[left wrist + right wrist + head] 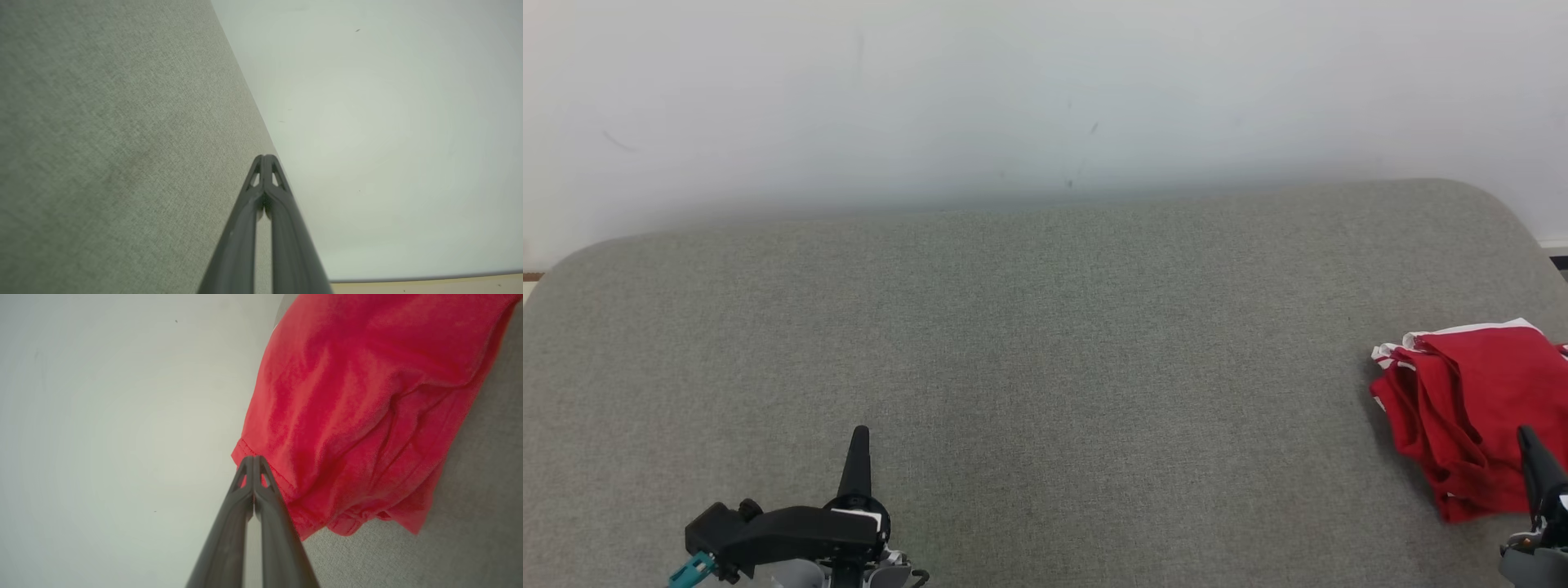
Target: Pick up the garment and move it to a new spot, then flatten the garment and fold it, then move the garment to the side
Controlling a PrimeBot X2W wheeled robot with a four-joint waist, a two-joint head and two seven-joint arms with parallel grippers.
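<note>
The garment (1470,408) is red with white trim and lies bunched in a rough folded heap at the right edge of the grey fabric table (1045,343). My right gripper (1524,433) is shut, its tip over the near part of the heap. In the right wrist view the closed fingertips (253,458) sit at the hem of the garment (359,396), and no cloth shows between them. My left gripper (860,433) is shut at the lower left, over bare table, far from the garment. In the left wrist view its tips (264,157) are pressed together above the table (102,143).
A pale wall (1045,98) rises directly behind the table's far edge. The table has rounded far corners, and its right edge lies just beyond the garment. A strip of wooden floor (429,286) shows past the table in the left wrist view.
</note>
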